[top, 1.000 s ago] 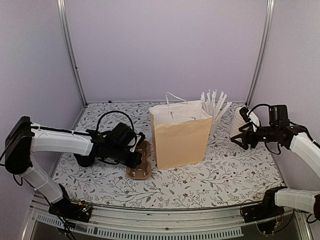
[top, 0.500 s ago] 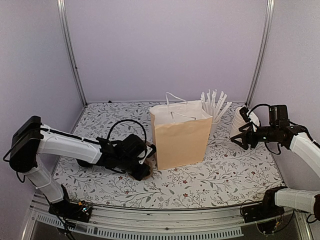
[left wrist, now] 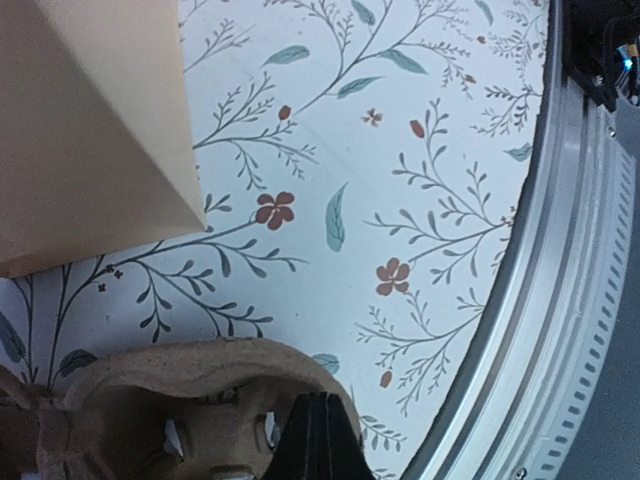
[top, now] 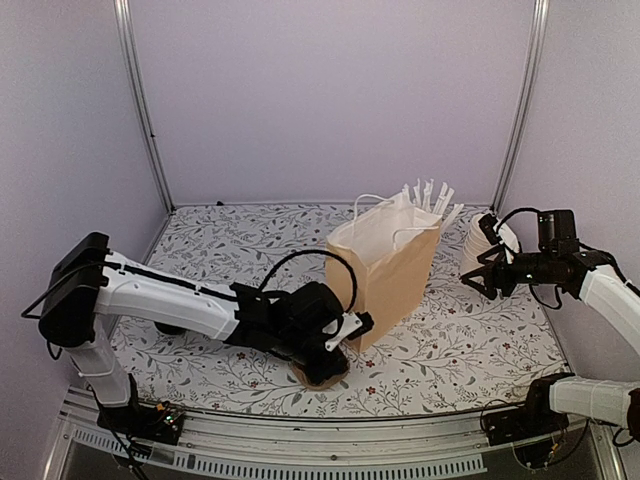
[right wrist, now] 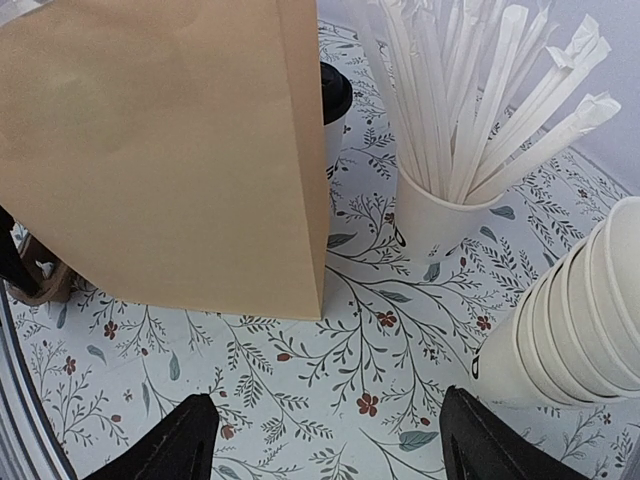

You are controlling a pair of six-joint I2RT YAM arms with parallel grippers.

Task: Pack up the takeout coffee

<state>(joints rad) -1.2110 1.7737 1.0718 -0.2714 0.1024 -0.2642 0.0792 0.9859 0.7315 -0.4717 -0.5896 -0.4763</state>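
So far, little seems done: the brown cup tray (left wrist: 150,375) is being pushed by the tightly shut left claw (left wrist: 315,440), nothing is held in the wide-open right claw (right wrist: 330,440), and one lidded coffee (right wrist: 334,110) is seen ahead of it, outside the paper bag (right wrist: 170,150).

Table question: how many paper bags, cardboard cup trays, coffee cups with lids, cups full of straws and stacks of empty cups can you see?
paper bag: 1
cardboard cup tray: 1
lidded coffee cup: 1, peeking out behind the bag
cup of straws: 1
stack of lidless cups: 1
Total: 5
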